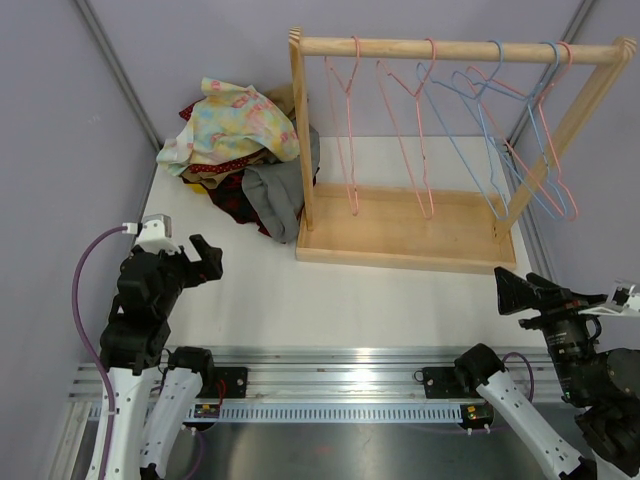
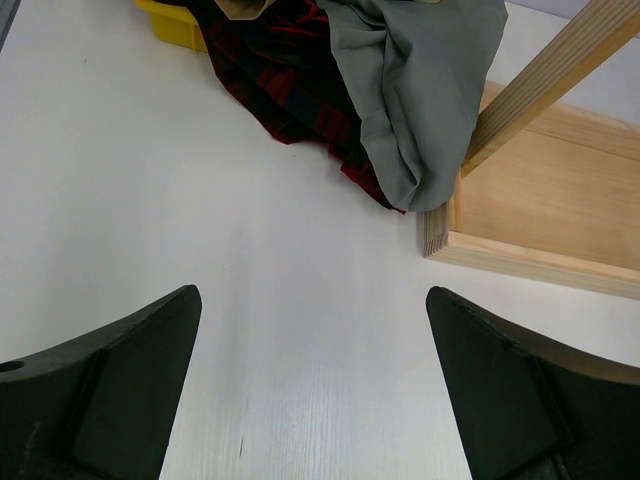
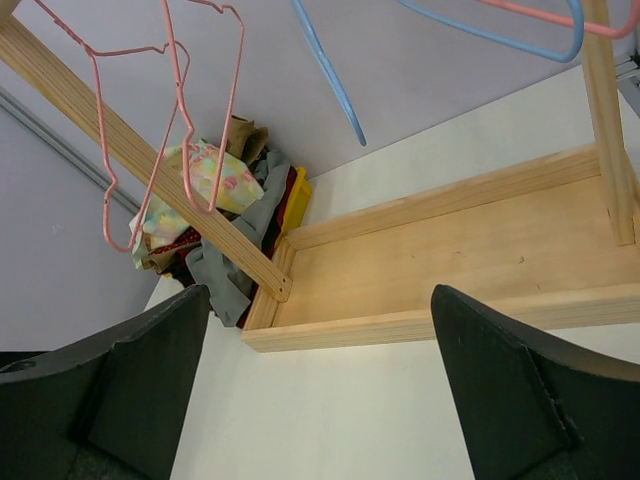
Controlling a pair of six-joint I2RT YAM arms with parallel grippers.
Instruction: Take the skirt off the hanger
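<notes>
Hanging long-axis level from rail (image 1: 460,48): hangers (image 1: 354,200).

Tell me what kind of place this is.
Probably a robot lab test cell for garment handling: a wooden rack of bare wire hangers, a pile of clothes on a white table, and arms bolted to an aluminium rail.
</notes>
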